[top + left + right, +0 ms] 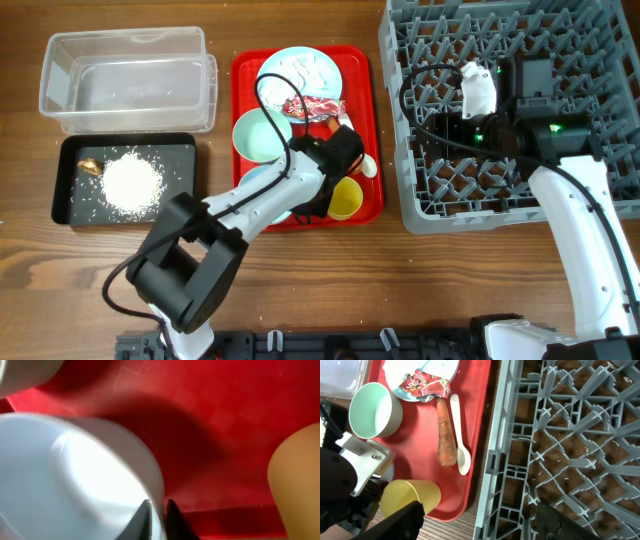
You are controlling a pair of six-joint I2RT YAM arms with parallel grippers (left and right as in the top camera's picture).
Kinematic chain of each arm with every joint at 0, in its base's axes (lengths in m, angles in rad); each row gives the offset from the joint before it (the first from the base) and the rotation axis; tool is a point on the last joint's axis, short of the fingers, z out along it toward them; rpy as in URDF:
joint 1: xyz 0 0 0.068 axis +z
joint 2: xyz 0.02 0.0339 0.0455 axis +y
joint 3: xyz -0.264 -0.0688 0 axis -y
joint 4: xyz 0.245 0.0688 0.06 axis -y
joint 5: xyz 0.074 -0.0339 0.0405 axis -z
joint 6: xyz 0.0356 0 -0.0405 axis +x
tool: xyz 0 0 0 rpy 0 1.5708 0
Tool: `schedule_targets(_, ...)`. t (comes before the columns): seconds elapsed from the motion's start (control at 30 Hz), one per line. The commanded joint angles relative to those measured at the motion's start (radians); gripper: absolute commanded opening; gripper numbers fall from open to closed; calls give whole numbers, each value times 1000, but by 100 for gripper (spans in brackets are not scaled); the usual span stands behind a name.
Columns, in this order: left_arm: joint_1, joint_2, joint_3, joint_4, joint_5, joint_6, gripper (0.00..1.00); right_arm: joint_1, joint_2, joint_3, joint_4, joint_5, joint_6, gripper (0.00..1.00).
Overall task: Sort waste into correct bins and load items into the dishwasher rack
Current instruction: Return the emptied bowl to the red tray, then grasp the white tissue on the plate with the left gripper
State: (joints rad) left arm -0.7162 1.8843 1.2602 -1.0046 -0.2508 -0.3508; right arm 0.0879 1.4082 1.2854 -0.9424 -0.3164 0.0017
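Observation:
My left gripper [159,505] is shut on the rim of a small pale bowl [75,470] on the red tray; in the overhead view it [308,203] sits beside the yellow cup [345,198]. A second pale bowl [262,135] stands behind. The pale blue plate [305,70] holds a white tissue [312,66] and the red-and-white wrapper [315,108]. The carrot [446,430] and white spoon [460,435] lie beside each other. My right gripper [480,520] is open and empty above the grey rack [510,110]. Rice [130,182] and a brown scrap [92,165] lie in the black tray [70,205].
The clear tub [125,75] stands at the back left, behind the black tray. The red serving tray [372,120] lies between the bins and the rack. My left arm stretches over the tray's front half. Bare wooden table lies in front.

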Motion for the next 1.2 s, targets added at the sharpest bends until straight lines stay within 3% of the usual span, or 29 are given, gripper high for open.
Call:
schedule_targets(0.0,1,8,-5,14,-35,-24,45,-2,2,16,-2,6,1,74)
schedule_targets(0.03,1,8,-5,22,-35,-24,54,-2,2,16,-2,6,2,74)
schedule_targets(0.1,1,8,-5,30,-35,-33,62,-2,2,16,-1,6,0,74)
schedule_targets(0.33,74,-57,79,6,-19,-55,67,-2,2,16,7,6,-2,74)
schedule_targets(0.5,140,-162,180,12,63,-48,77,-2,2,16,13,6,-2,74)
schedule_targets(0.6,187,-174,307,13,258,126,86,-2,2,16,26,6,-1,75)
schedule_targets(0.73,298,-101,594,-40,269,153,91,-2,2,16,26,6,2,75)
schedule_targets(0.8,336,-25,721,-17,267,294,97,-2,2,16,21,6,1,75)
schedule_targets(0.9,366,103,768,61,232,394,100,-2,2,16,14,6,1,75)
schedule_targets(1.03,374,283,768,153,231,402,99,-2,2,16,14,6,0,74)
schedule_targets(1.17,372,425,768,239,231,299,97,-2,2,16,10,6,0,75)
